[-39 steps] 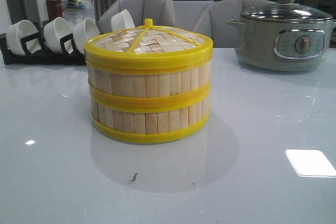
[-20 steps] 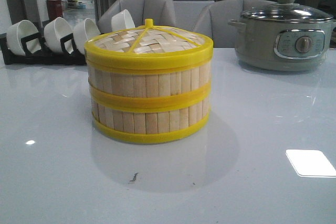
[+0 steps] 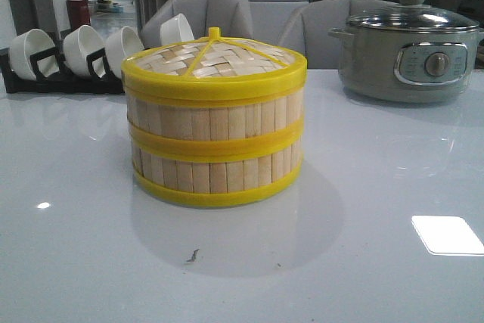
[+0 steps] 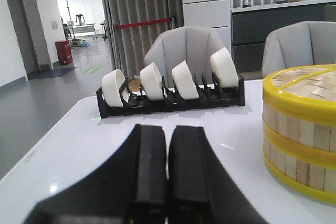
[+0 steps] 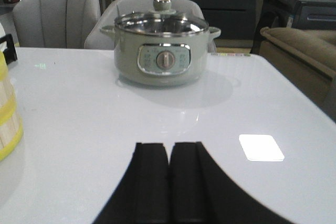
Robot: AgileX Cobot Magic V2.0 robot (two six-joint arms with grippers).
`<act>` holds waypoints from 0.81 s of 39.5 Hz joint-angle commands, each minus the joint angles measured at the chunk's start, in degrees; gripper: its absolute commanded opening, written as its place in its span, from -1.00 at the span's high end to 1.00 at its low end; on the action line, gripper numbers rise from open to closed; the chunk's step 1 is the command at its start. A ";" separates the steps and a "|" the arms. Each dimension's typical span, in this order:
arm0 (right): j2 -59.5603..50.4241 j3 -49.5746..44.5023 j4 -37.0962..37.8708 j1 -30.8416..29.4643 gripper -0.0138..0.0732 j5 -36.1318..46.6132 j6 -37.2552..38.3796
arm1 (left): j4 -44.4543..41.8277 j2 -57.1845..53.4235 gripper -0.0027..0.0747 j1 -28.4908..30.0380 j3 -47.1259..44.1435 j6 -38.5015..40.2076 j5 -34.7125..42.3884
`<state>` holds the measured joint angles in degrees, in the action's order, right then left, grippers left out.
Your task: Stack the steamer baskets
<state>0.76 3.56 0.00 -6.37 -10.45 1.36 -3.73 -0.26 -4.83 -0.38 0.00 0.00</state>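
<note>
At the far left of the glossy white worktop [image 3: 76, 262], a black slotted dish rack [image 3: 57, 81] holds four white ceramic bowls [image 3: 83, 47] standing on edge in a row. The left wrist view shows the same rack [image 4: 170, 100] beyond the left tool [image 4: 167, 182], whose two black fingers [image 4: 149, 171] are pressed together with nothing between them, hovering well above bare worktop.

Toward the middle of the worktop stand the two round bamboo-slat steamer baskets with yellow plastic rims [image 3: 215, 145], one set squarely on top of the other so their rims meet in a yellow band halfway up. A slightly domed woven bamboo lid with a yellow rim and small yellow knob [image 3: 215, 54] sits on the upper basket. The stack is near the left tool but apart from it, and its edge shows in the right wrist view [image 5: 8, 114] too.

Further right, at the back of the worktop, stands a pale green electric cooking pot with a glass lid and a front dial [image 3: 412, 47]. The right tool [image 5: 169, 182] points toward that pot [image 5: 161, 56], well short of it, its black fingers [image 5: 152, 177] clenched together on nothing. Two grey padded chairs [image 3: 208, 9] stand behind the worktop.
</note>
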 commanded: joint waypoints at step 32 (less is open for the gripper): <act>-2.60 -4.43 -4.21 3.13 0.53 8.37 0.14 | -0.13 -0.71 0.71 -0.22 -0.04 0.35 4.76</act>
<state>-0.56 -1.71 -5.05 -3.22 -7.67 1.49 -3.73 -0.26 -4.83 -0.38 0.00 0.00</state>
